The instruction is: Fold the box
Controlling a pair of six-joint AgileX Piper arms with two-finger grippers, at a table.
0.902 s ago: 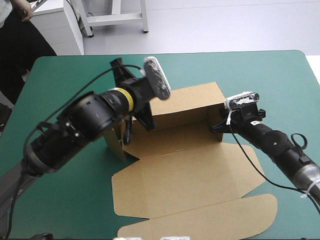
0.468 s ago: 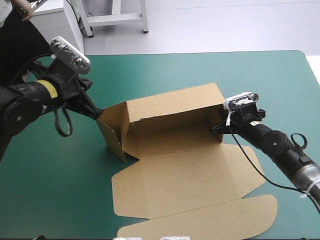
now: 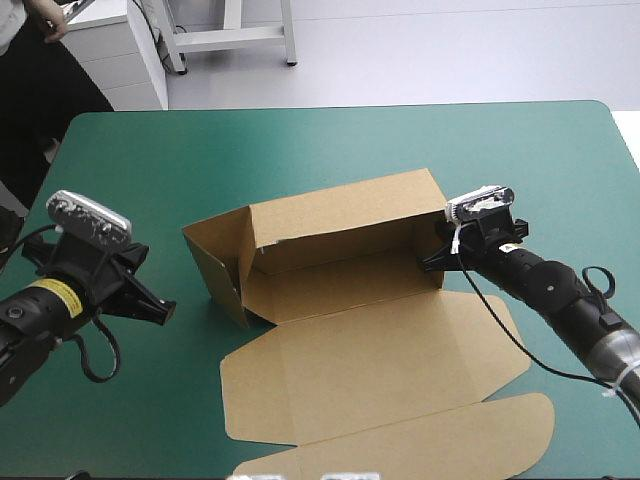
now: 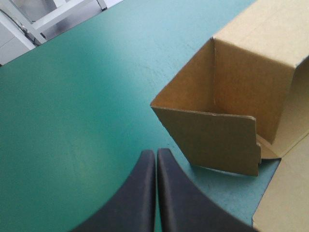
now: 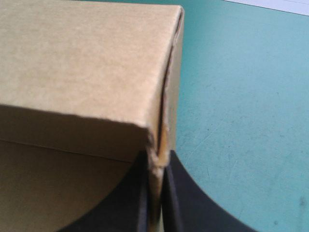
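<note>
From where I stand, the brown cardboard box [image 3: 340, 215] sits near the middle of the table's teal-green cover [image 3: 300, 150], half made up. Its long back wall stands upright. The wide lid panel [image 3: 380, 350] lies flat on the cover, reaching toward the near edge of the table.

At the box's left end, a side flap [image 3: 215, 260] stands upright but splays outward at an angle, not tucked in. The left wrist view shows this flap [image 4: 212, 140] as an open corner with bare cover beneath and beside it.

The left gripper [image 3: 160, 308] hangs high over the cover on the table's left side, pointing toward that splayed end but clearly apart from it. Its black fingers are pressed together into one point [image 4: 156, 153], with nothing between them.

The right gripper [image 3: 432, 258] is at the box's right end. Its black fingers [image 5: 178, 193] are nearly closed, pinching the upright edge of the board [image 5: 87, 58] at the corner where the end wall meets the back wall. The brown sheet's edge runs straight up between them.
</note>
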